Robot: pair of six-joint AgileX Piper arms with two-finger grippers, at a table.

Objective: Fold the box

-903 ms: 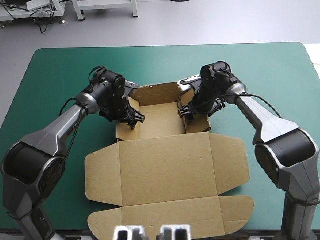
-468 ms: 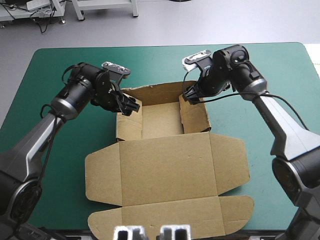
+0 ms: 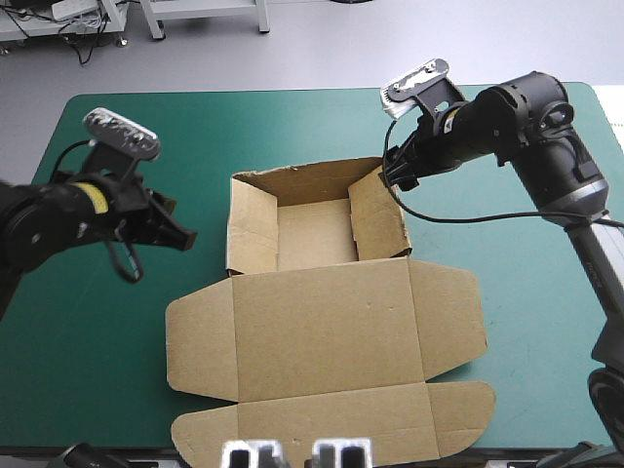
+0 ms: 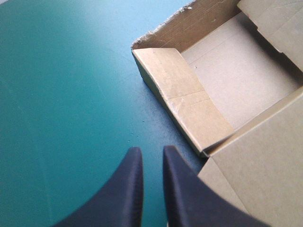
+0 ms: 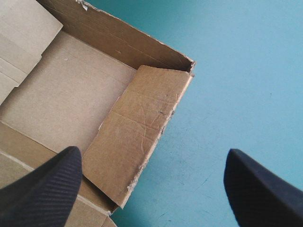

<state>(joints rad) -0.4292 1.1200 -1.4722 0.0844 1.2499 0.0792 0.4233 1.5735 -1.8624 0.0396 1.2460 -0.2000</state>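
The brown box (image 3: pixel 327 331) sits in the middle of the teal-green worktop (image 3: pixel 136 127). It is an open tray with a big lid (image 3: pixel 322 380). The tray part is on the far side, and its four walls stand up around a flat floor. The lid lies flat on the worktop on the near side and reaches almost to the near edge. It has a small flap on each side and a long flap along its near end.

The left end effector (image 3: pixel 181 234) is out to the left of the tray, over bare worktop. It is near the left wall (image 4: pixel 182 99) but does not touch it. Its two black fingers (image 4: pixel 128 189) are pressed close together, with only a thin slit between them, and they hold nothing. In the left wrist view the corner where the lid joins the tray is just beside the finger tips.

The right end effector (image 3: pixel 395 177) is by the far right corner of the tray. Its black fingers are spread wide apart and hold nothing. In the right wrist view the right wall (image 5: pixel 137 127) lies ahead of the gap between them. One finger is over the box and the other is over bare worktop. From these views I cannot tell if this end effector touches the box
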